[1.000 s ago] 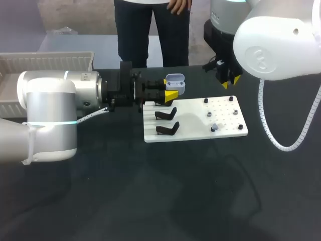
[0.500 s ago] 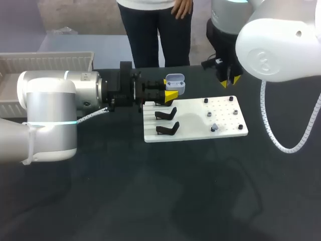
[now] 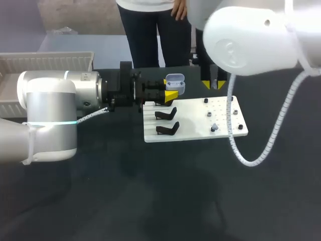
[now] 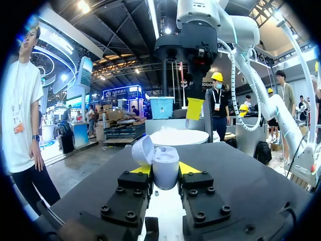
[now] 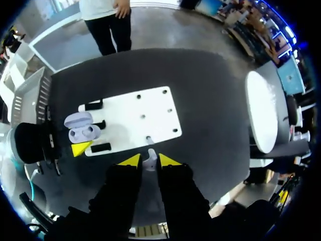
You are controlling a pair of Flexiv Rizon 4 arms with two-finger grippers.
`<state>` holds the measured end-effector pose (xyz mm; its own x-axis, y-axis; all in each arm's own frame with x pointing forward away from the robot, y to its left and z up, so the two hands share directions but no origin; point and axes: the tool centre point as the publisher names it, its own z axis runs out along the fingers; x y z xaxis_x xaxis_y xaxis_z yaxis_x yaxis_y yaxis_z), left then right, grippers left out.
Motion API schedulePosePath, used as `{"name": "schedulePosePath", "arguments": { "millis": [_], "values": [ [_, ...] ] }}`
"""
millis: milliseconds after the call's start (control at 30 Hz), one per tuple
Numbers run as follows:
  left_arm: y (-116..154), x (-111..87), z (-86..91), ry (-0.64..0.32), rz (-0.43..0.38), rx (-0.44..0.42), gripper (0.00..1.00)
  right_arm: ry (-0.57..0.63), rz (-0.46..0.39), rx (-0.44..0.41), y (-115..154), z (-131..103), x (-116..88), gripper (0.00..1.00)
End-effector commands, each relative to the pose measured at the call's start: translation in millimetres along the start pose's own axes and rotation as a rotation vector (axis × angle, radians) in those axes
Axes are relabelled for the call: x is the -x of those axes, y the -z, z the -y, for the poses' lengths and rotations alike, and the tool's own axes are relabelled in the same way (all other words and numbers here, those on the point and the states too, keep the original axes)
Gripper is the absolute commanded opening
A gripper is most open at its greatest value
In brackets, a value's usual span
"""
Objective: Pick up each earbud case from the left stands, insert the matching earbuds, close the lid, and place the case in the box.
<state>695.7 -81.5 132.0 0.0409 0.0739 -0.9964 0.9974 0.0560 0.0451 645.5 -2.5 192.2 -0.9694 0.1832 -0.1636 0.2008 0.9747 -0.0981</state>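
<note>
Our right pincer (image 5: pixel 145 160), pinching an earbud (image 5: pixel 151 158), has swung toward nine o'clock, closing on the open earbud case (image 4: pixel 166 163) gripped by our left pincer (image 4: pixel 165 170).

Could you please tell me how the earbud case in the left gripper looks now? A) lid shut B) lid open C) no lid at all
B: the earbud case, clamped in the left gripper, has its lid tipped back and open.

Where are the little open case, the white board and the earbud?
Open pale lilac earbud case (image 4: pixel 165 169): left wrist view, its body.
Flat white board (image 3: pixel 193 129): head view, bare near edge.
Small white earbud (image 5: pixel 150 159): right wrist view, its middle.
</note>
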Motion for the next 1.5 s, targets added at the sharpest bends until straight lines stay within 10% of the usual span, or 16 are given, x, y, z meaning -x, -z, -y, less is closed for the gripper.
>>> {"name": "schedulePosePath", "arguments": {
  "millis": [33,1500],
  "values": [
    [-1,-0.1,1.5,-0.002,0.000,0.007,0.00,-0.249,-0.061,-0.068,2,-7,6,0.00],
    [-1,-0.1,1.5,-0.002,0.000,0.007,0.00,-0.295,-0.055,0.094,11,-84,18,0.00]
  ]
}}
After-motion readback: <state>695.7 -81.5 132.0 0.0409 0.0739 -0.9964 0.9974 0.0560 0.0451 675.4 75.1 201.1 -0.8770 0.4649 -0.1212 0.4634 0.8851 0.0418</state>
